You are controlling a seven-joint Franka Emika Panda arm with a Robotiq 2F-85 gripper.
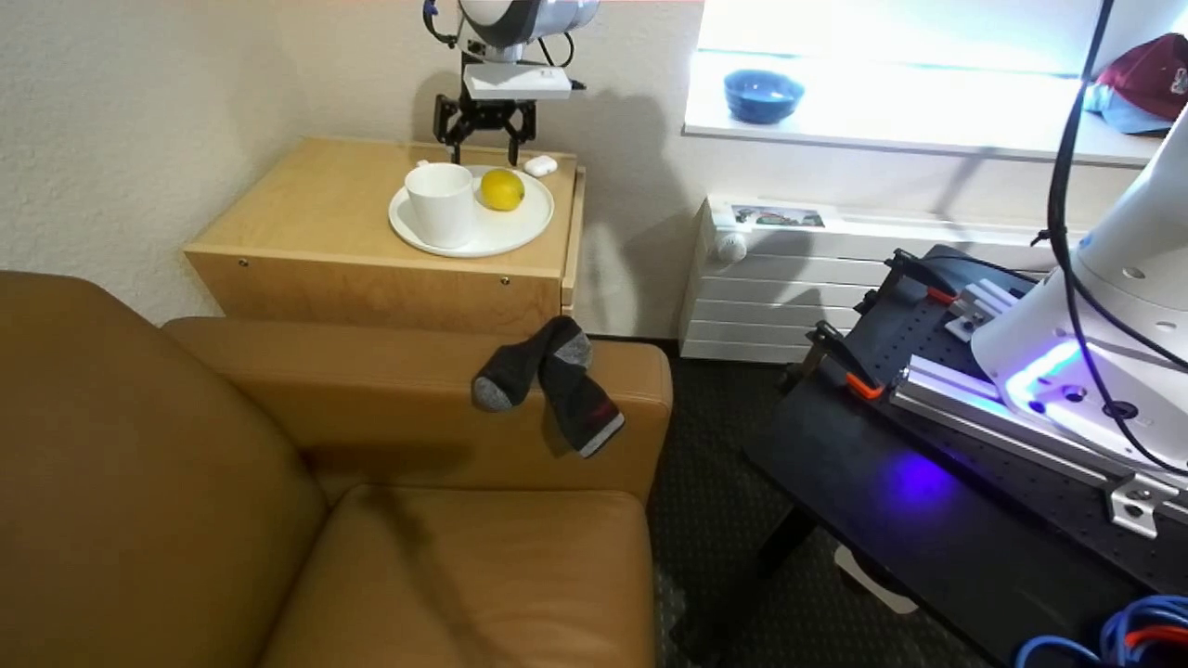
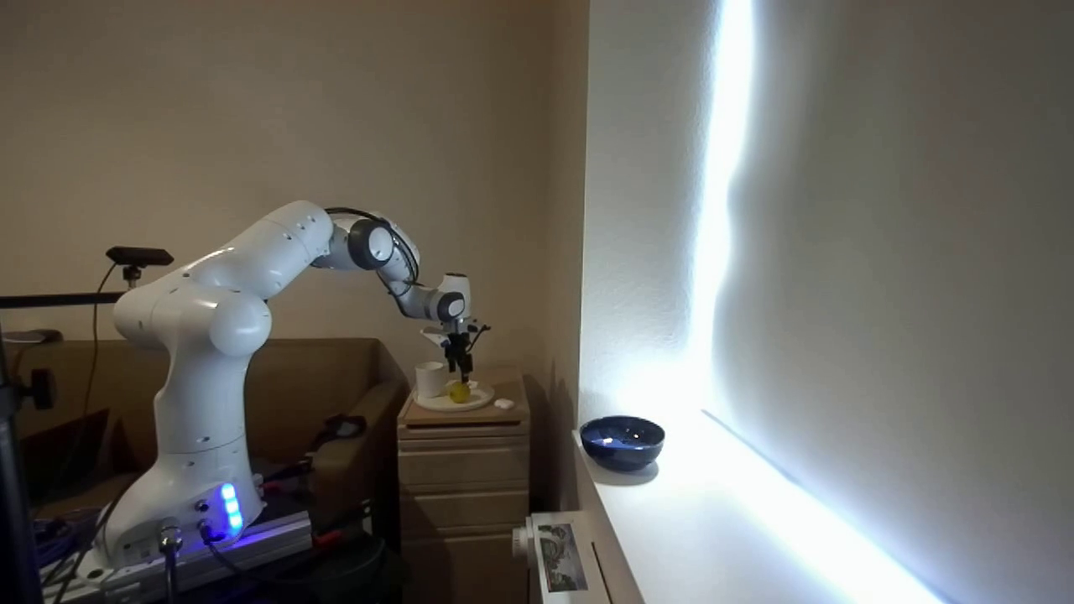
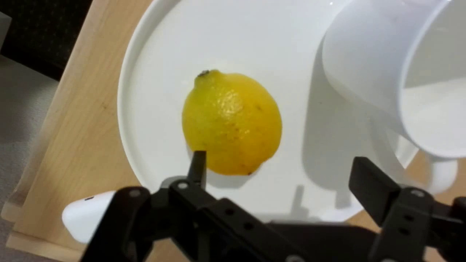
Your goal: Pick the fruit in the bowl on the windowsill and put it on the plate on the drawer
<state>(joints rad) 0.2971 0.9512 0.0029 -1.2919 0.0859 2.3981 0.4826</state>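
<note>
The yellow fruit (image 1: pixel 502 189) rests on the white plate (image 1: pixel 506 232) on the wooden drawer (image 1: pixel 297 204). In the wrist view the fruit (image 3: pixel 232 123) lies on the bare plate (image 3: pixel 153 72), left of a white cup. My gripper (image 1: pixel 484 160) is open and empty, just above the plate's far side. In the wrist view its spread fingertips (image 3: pixel 280 156) are apart; the left one overlaps the fruit's lower edge in the picture, and I cannot tell if it touches. The blue bowl (image 1: pixel 763 96) sits on the white windowsill (image 1: pixel 891 116); no fruit shows in it.
A white cup (image 1: pixel 442 206) stands on the plate. A small white case (image 1: pixel 540 165) lies beside the plate on the drawer top. A brown sofa (image 1: pixel 418 408) with dark socks (image 1: pixel 566 380) on its armrest is in front. A radiator (image 1: pixel 780 288) stands below the windowsill.
</note>
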